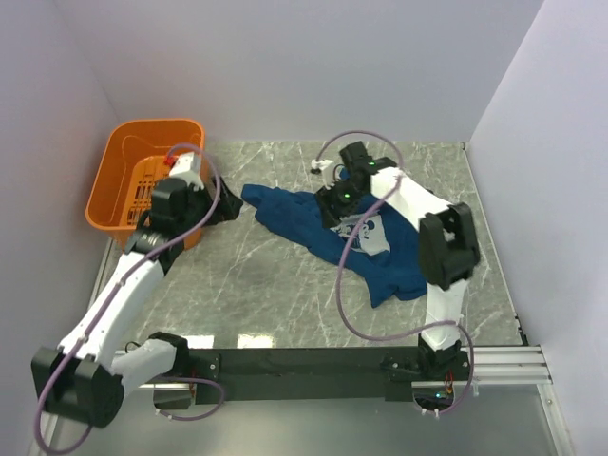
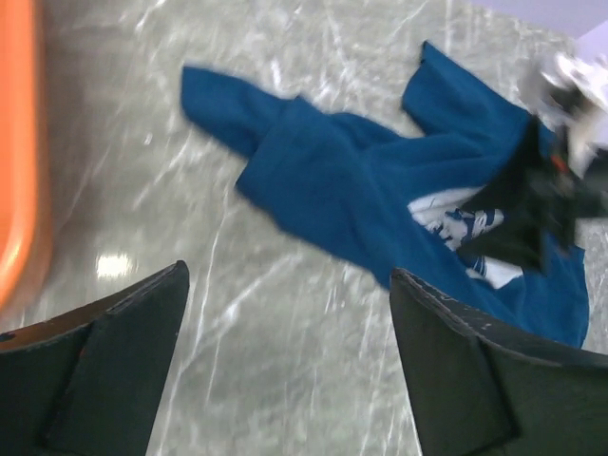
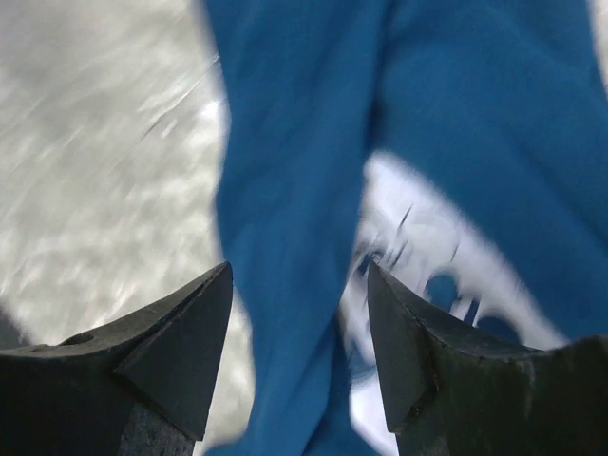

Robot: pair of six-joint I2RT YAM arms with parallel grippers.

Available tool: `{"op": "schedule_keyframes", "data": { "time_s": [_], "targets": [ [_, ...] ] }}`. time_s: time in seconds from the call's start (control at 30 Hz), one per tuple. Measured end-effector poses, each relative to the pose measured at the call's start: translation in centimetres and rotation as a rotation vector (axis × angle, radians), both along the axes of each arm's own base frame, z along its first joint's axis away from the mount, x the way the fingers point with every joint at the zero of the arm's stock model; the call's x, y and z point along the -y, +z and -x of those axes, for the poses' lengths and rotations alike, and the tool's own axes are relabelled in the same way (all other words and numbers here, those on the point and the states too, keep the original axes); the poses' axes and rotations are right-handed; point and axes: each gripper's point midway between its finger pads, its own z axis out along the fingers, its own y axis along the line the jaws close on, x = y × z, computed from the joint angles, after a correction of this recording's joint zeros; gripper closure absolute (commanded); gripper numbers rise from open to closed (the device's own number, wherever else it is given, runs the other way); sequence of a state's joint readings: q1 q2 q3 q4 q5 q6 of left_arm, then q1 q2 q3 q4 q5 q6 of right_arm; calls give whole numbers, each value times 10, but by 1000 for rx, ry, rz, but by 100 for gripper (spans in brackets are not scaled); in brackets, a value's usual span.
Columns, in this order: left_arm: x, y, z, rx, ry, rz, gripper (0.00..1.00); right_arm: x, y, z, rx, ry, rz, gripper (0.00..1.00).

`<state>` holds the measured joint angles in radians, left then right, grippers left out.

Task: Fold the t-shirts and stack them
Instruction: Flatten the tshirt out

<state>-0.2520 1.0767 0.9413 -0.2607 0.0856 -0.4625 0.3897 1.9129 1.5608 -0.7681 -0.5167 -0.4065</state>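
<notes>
The blue t-shirt (image 1: 313, 228) lies crumpled on the marble table, one sleeve pointing left and its white print (image 1: 375, 236) facing up. My left gripper (image 1: 217, 207) hovers just left of that sleeve. In the left wrist view it (image 2: 287, 271) is open over bare table, with the shirt (image 2: 332, 190) ahead and to the right. My right gripper (image 1: 334, 204) is over the middle of the shirt. Seen from the right wrist, it (image 3: 299, 268) is open, and a blurred fold of the shirt (image 3: 294, 142) and the print (image 3: 427, 256) lie beneath the jaws.
An orange plastic basket (image 1: 128, 176) stands at the back left, close behind my left arm; its rim (image 2: 19, 161) shows at the left edge of the left wrist view. White walls enclose the table on three sides.
</notes>
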Motion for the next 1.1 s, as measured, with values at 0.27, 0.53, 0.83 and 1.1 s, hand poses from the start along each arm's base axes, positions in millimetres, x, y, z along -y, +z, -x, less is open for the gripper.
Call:
{"op": "schedule_keyframes", "data": {
  "time_s": [0.27,0.53,0.83,1.1],
  "targets": [
    [-26,-12,46,-6,111,69,6,-24,-44,-39,-2,-104,143,36],
    [-28,-18,60,-25,140,113,6,-33,-55,-32,-27,-98,171,85],
    [-27,-23,62,-45,137,118,6,-51,-25,35,-97,115,32,100],
    [-21,-47,64,-108,109,117,6,-84,-17,201,-101,726,20,43]
  ]
}}
